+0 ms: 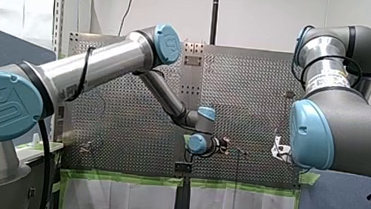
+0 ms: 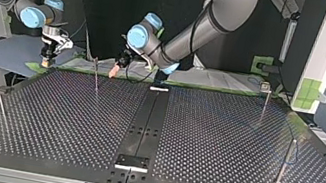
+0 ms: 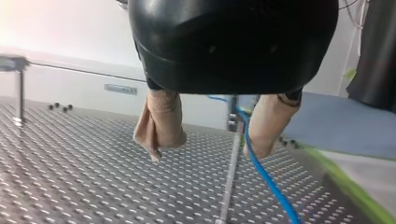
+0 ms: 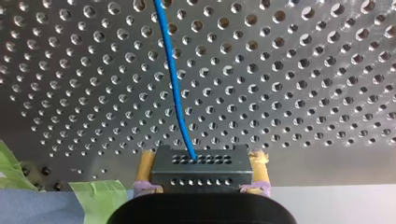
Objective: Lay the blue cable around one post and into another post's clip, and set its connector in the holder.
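Right wrist view: the connector sits clamped between the yellow pads of my right gripper. Its blue cable runs ahead over the table.

Left wrist view: my left gripper is spread open, and the cable passes just beside one beige pad, near a post.

Top view: both grippers hover near the table's far edge.

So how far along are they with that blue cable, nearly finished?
Nothing looks finished yet. In hand: my right gripper clamps the black connector, the blue cable trailing from it across the table. My left gripper is open, the cable passing one pad, a post just ahead. Whether the cable is round or clipped to any post, I cannot tell. Left: seating the connector.
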Robot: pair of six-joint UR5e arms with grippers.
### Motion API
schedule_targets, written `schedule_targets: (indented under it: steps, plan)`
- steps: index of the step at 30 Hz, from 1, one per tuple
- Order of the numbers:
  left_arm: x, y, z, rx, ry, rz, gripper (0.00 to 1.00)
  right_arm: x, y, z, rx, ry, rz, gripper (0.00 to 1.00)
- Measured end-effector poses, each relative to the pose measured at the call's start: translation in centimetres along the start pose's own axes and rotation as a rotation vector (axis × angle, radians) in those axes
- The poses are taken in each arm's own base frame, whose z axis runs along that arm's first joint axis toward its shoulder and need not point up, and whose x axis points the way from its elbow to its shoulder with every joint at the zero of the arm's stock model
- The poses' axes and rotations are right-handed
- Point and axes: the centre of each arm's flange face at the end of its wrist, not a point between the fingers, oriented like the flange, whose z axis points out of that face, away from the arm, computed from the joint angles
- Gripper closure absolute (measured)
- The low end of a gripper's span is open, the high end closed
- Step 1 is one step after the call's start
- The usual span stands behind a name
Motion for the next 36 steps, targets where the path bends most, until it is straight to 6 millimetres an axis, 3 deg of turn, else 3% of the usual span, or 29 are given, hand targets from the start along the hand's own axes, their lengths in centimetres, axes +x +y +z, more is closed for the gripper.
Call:
schedule_targets:
  steps: [4, 15, 22, 36]
  plan:
    - [-0.7, -0.2, -1.1, 0.003, 0.008, 0.01, 0.09, -0.1, -0.1, -0.1, 0.0, -0.005, 0.001, 1.0]
    - [2.8, 0.6, -4.7, -0.023, 0.172, 0.047, 0.09, -0.2, -0.2, -0.1, 0.002, -0.011, 0.005, 1.0]
    - [3.2, 0.9, -5.3, -0.032, 0.224, 0.085, 0.09, -0.2, -0.3, -0.2, 0.002, -0.015, 0.007, 1.0]
    - [3.2, -0.5, -5.5, 0.049, 0.224, 0.091, 0.09, -0.3, -0.3, -0.2, 0.002, -0.021, 0.007, 1.0]
